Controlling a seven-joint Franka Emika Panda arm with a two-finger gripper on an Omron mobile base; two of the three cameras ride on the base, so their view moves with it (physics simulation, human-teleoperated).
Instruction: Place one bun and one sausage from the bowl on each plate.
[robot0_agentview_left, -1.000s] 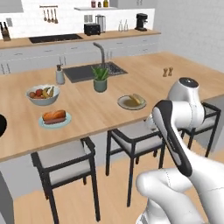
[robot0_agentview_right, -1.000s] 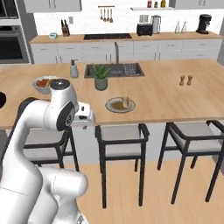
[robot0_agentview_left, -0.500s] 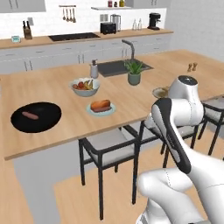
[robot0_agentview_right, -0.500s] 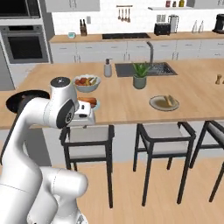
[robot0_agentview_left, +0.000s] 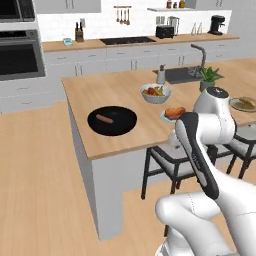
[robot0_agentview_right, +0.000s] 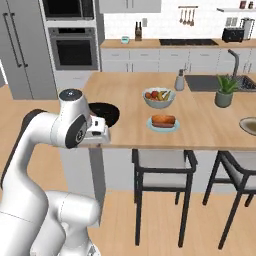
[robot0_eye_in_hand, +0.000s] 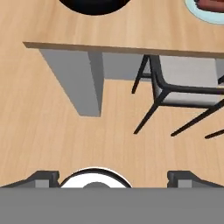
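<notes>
The wide black bowl (robot0_agentview_left: 112, 120) sits near the island's left end with one sausage (robot0_agentview_left: 104, 118) in it. Its rim shows as bowl (robot0_agentview_right: 107, 111) behind my hand and as bowl (robot0_eye_in_hand: 94, 5) at the top of the hand view. The light blue plate (robot0_agentview_left: 170, 117), plate (robot0_agentview_right: 163, 125), plate (robot0_eye_in_hand: 205, 8) carries a brown bun (robot0_agentview_right: 163, 120). At the right edge lies the olive plate (robot0_agentview_left: 244, 104) with pale food on it. My gripper (robot0_eye_in_hand: 113, 178) is open and empty, over the floor in front of the island, short of the bowl.
A pale bowl of fruit (robot0_agentview_left: 155, 93) stands behind the blue plate. Further right are a soap bottle (robot0_agentview_right: 180, 81), the sink and a potted plant (robot0_agentview_right: 225, 92). Black stools (robot0_eye_in_hand: 188, 83) stand under the counter edge. Open wooden floor lies left of the island.
The whole picture has shifted: the base has driven left along the island, bringing the black bowl and the island's left end into view. The gripper stays open.
</notes>
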